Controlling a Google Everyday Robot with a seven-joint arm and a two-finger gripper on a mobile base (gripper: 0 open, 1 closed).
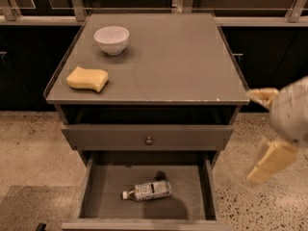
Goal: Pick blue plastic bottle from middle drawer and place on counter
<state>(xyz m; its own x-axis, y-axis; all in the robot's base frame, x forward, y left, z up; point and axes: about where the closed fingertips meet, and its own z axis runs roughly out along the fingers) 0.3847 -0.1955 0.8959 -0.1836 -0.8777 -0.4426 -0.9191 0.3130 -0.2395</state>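
The blue plastic bottle point(148, 190) lies on its side on the floor of the open middle drawer point(107, 183), white cap pointing left. The counter point(168, 57) is the grey cabinet top above it. My gripper point(265, 129) hangs in the air to the right of the cabinet, about level with the closed drawer front. It is open and empty, with one cream finger point(262, 96) near the counter's front right corner and the other point(272, 160) lower. It is well right of the bottle and higher than it.
A white bowl point(111, 39) and a yellow sponge point(87, 78) sit on the left part of the counter. A closed drawer front with a round knob point(148, 140) is above the open drawer. Speckled floor surrounds the cabinet; dark cabinets stand behind.
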